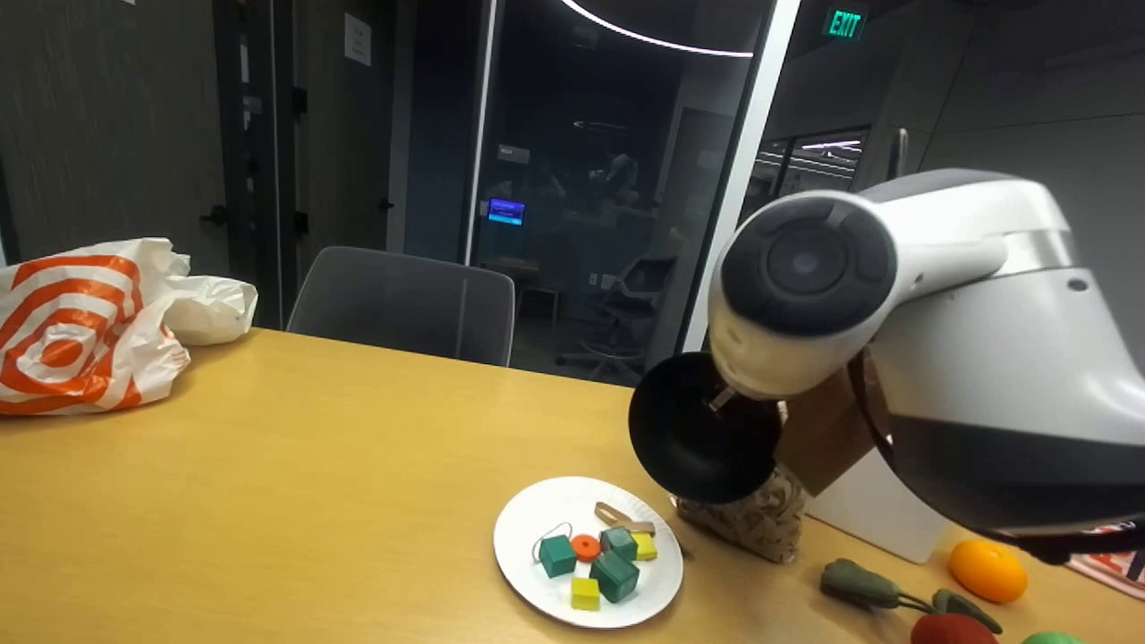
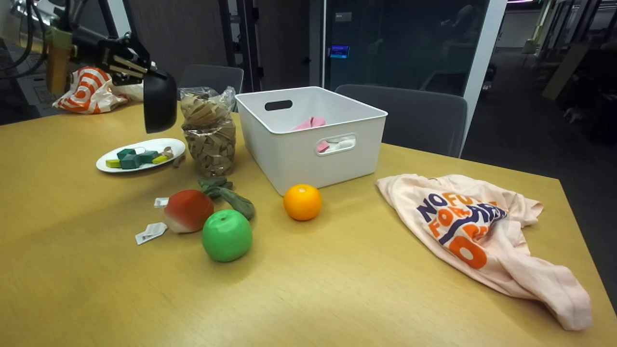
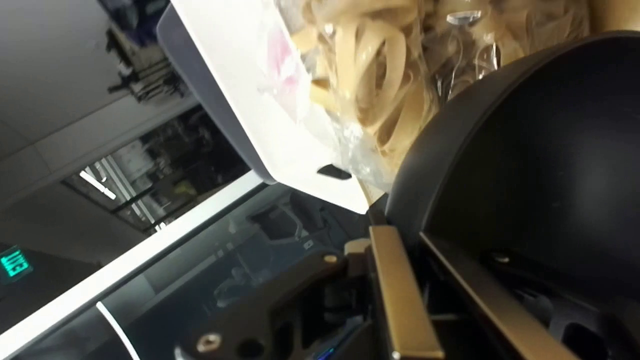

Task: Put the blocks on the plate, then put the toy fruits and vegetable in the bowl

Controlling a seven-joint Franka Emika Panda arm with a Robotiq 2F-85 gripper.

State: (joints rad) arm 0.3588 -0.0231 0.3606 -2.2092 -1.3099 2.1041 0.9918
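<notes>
Wrist view shows the claw [image 3: 404, 232] pinching the tipped bowl [image 3: 530, 160] by its rim; the bent arm [image 1: 1006, 358] holds it aloft.

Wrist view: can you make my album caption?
Gripper holds the black bowl by its rim, a bag of brown strips behind.

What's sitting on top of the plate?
On the plate: three green blocks, two yellow blocks, an orange-red disc, a tan strip and a thin loop. Anything beneath them is covered.
</notes>
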